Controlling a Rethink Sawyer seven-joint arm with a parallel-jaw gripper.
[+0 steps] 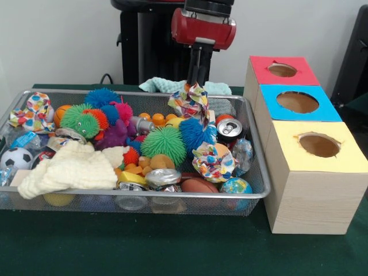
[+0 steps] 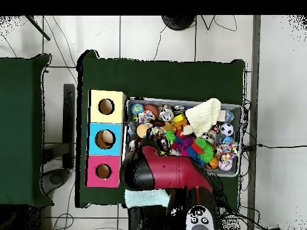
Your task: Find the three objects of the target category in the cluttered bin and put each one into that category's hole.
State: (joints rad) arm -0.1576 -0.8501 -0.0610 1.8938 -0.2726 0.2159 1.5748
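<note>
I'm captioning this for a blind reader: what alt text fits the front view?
A red and black robot arm's gripper hangs over a silver wire-mesh bin crammed with spiky rubber balls, drink cans and cloths on a green table. Three wooden boxes with red, blue and yellow holed tops stand right.

The bin sits on the table, packed with toys; three wooden boxes line up just beside it, on the right in the front view; a knitted cloth lies on the heap at its near left; another cloth lies behind the far rim; the arm hangs over the bin's far side.
</note>
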